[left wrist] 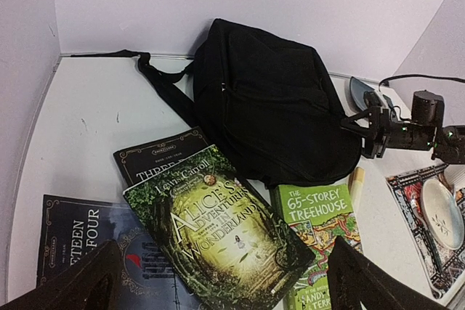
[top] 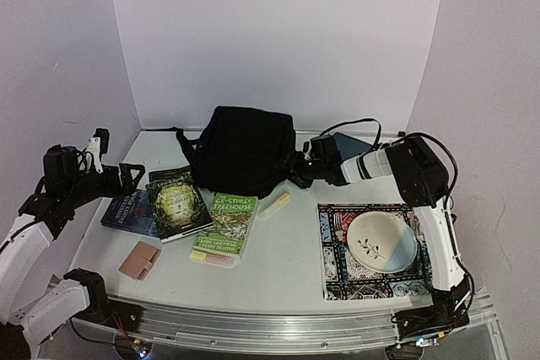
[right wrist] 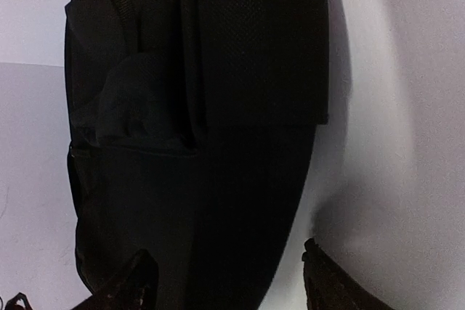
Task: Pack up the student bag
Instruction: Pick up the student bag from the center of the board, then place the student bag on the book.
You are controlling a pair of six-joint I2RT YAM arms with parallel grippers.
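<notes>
The table [top: 287, 259] has bare room along its back left, beside the wall, and at the middle of its near edge. The bag [top: 245, 151] lies flat at the back centre, its strap trailing left towards the wall. A patterned mat [top: 333, 280] with a plate [top: 381, 242] fills the right front, close to the table's edge. Four books [top: 177, 202] overlap at the left, the nearest corners touching the bag's front edge. A yellow marker [top: 274, 205] lies just in front of the bag and a pink case [top: 139, 260] near the front left. The right gripper [top: 294, 170] straddles the bag's right edge, jaws part-way apart, one finger [right wrist: 323, 281] clear of the fabric. The left gripper [top: 131, 176] hangs over the books, spread wide.
</notes>
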